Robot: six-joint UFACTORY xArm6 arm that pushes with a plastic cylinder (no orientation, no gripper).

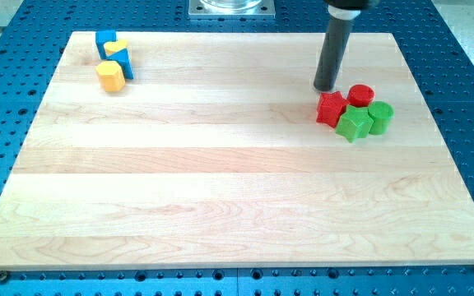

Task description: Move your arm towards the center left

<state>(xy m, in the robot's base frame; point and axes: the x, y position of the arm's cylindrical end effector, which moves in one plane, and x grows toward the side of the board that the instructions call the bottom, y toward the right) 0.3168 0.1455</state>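
My tip (326, 88) is the lower end of a dark rod at the view's upper right, just above and slightly left of the red star block (331, 108). Right of the star lie a red cylinder (360, 94), a green cylinder (380, 117) and a green star-like block (353, 125), all clustered together. At the view's upper left sit a blue block (104, 40), a yellow heart-shaped block (116, 48), another blue block (127, 66) and a yellow hexagonal block (111, 76). The tip looks very close to the red star; I cannot tell if it touches.
The wooden board (220, 164) lies on a blue perforated table (6, 99). A metal mount (231, 7) shows at the view's top centre.
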